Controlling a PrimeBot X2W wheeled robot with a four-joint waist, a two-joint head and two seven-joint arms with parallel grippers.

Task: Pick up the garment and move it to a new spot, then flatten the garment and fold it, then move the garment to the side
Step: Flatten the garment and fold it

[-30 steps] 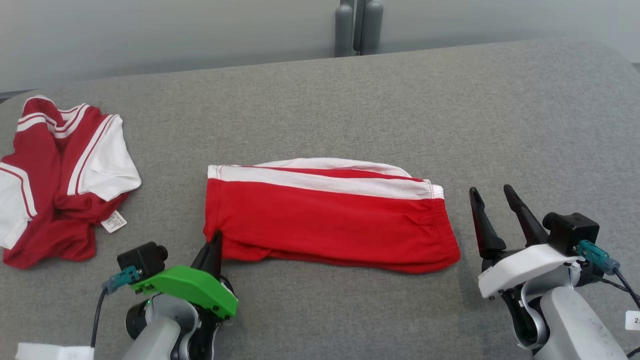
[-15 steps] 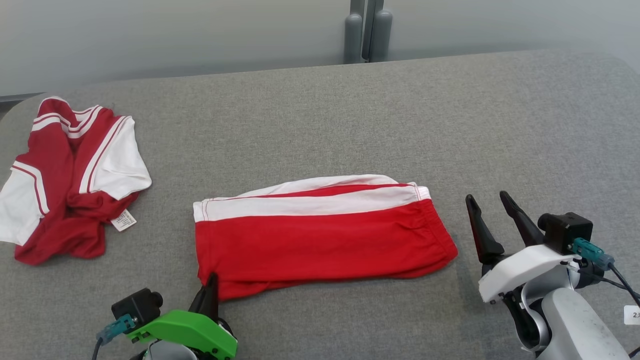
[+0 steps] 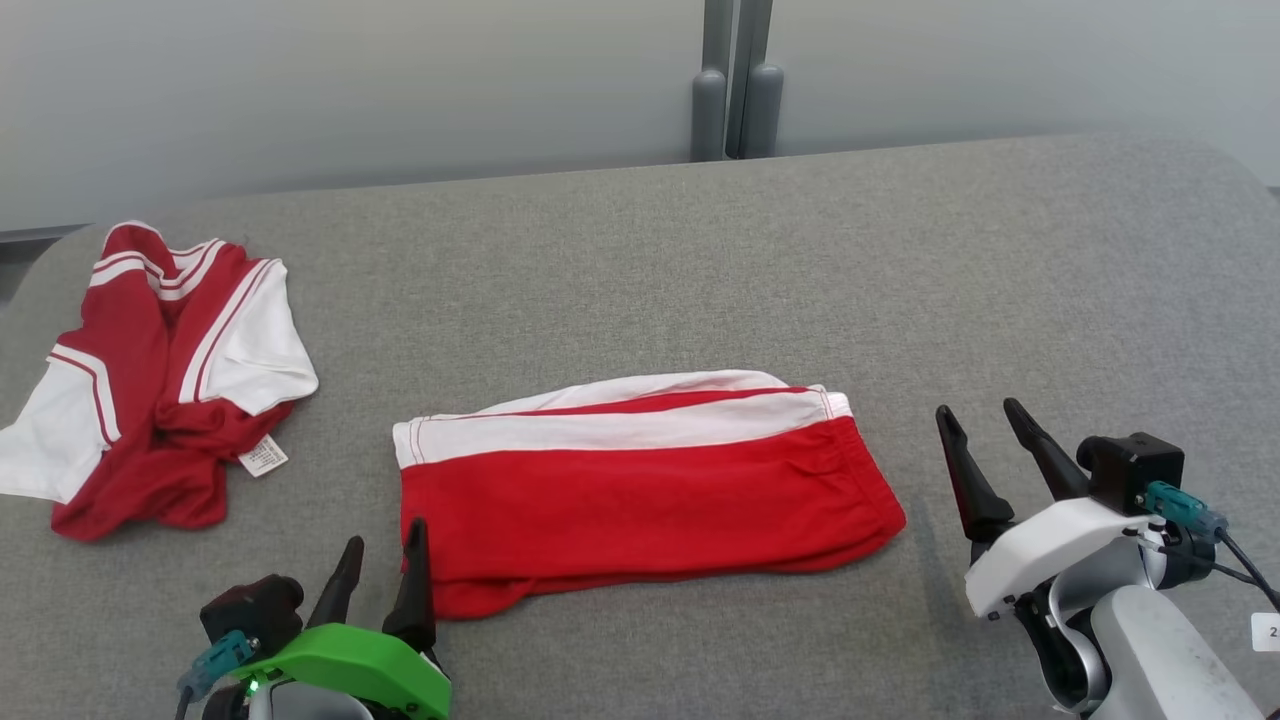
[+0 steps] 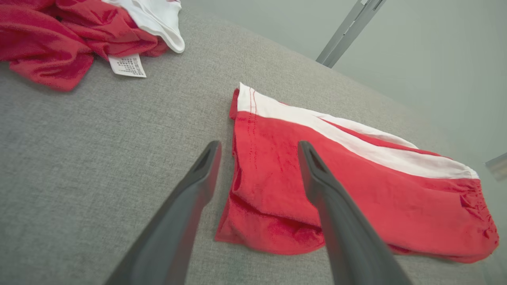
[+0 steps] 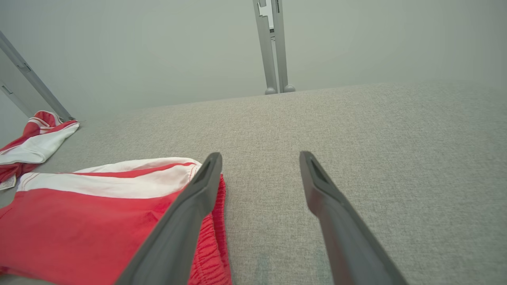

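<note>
Wall (image 3: 400, 90) pale and plain, seen behind; grey post (image 3: 738, 80) set at far edge. Grey woven surface (image 3: 1000, 280) broad, matte; cloth judged to drag on it, not slide. Red shorts (image 3: 640, 500) with white band laid folded at near centre; judged light, limp, unbreakable, layers easily parted, so all layers to be pinched at corners. Red-and-white shirt (image 3: 170, 380) crumpled at far left, well apart. Left gripper (image 3: 385, 535) spread wide, nothing held, near-left corner straddled. Right gripper (image 3: 978, 410) spread wide, empty, just beside gathered waist end.
</note>
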